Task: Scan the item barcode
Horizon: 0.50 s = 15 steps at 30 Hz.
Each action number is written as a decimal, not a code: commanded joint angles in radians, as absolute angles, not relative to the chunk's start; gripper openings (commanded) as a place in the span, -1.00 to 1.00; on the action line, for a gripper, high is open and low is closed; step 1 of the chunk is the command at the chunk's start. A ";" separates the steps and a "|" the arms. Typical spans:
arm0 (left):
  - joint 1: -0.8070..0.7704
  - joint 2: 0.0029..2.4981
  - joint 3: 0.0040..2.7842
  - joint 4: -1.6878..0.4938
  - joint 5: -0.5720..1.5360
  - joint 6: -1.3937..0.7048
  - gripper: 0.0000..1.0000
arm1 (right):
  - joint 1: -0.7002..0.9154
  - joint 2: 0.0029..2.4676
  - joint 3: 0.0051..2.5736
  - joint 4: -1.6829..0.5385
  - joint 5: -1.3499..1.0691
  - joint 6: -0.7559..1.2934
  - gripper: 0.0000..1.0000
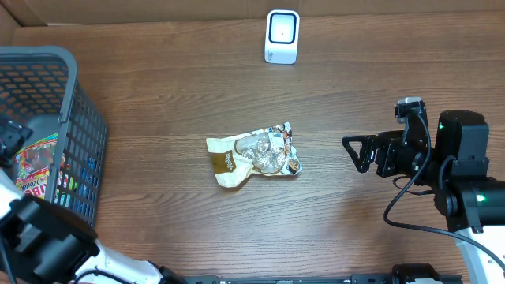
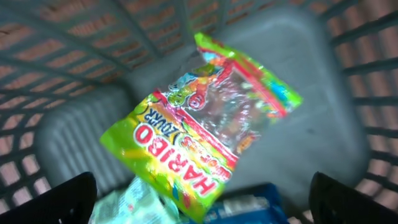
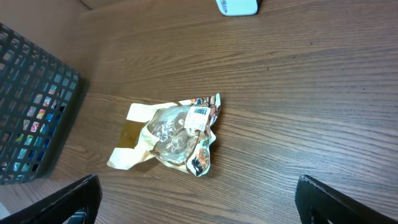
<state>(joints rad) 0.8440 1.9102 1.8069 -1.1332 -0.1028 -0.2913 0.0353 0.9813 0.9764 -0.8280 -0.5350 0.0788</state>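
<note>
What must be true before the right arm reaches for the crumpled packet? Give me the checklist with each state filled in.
1. Right fingers spread wide, nothing between them: ok.
2. Packet lies alone on the table, free to grasp: ok.
3. White label on the packet faces up: ok. Whether its bars are readable: cannot tell.
4. Scanner stands at the far edge, nothing in front of it: ok.
5. Left fingers open over the basket, away from the packet: ok.
</note>
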 commanded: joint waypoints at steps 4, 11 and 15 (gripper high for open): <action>0.836 2.034 1.738 -1.077 -0.184 -0.166 0.99 | 0.038 0.979 0.999 -0.821 -0.533 0.081 1.00; 0.834 2.141 1.736 -1.024 -0.216 -0.152 1.00 | 0.038 0.979 0.999 -0.821 -0.533 0.081 1.00; 0.819 2.185 1.736 -0.979 -0.233 -0.132 0.99 | 0.038 0.979 0.999 -0.821 -0.533 0.082 1.00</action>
